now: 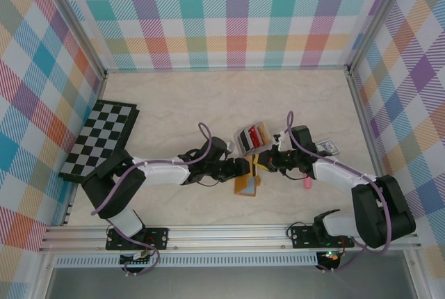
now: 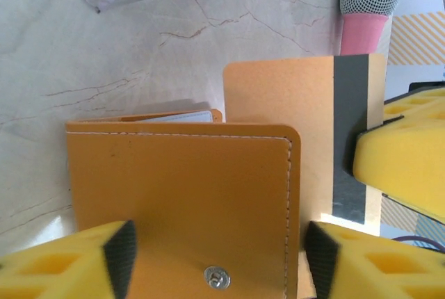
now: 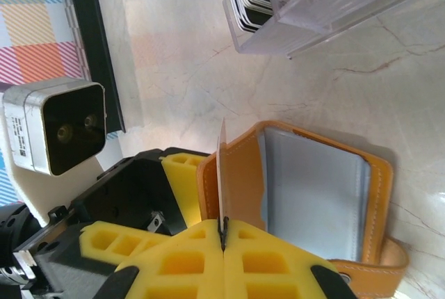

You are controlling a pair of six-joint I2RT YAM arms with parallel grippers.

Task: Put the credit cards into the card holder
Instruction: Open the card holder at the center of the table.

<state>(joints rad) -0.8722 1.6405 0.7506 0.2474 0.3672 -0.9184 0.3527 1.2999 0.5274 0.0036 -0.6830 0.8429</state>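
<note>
The right gripper [image 3: 222, 240] is pinching a tan, black-striped credit card [image 2: 278, 104] tight between its yellow pads. It is gripping one end so that the free end is leading toward the pockets. In the top view the orange leather card holder [image 2: 181, 188] is lying near the table's centre, at 6 o'clock of the clear card rack [image 3: 327, 7] and 9 o'clock of the pink microphone [image 2: 365, 31]. It is gaping open, showing grey inner pockets, and the card is standing on edge just beside its cover. The left gripper [image 2: 219, 250] is straddling that cover with jaws apart, seemingly steadying it against the coming push; whether the pads are actually pressing it I cannot tell. The card is apparently not yet sitting in a pocket.
</note>
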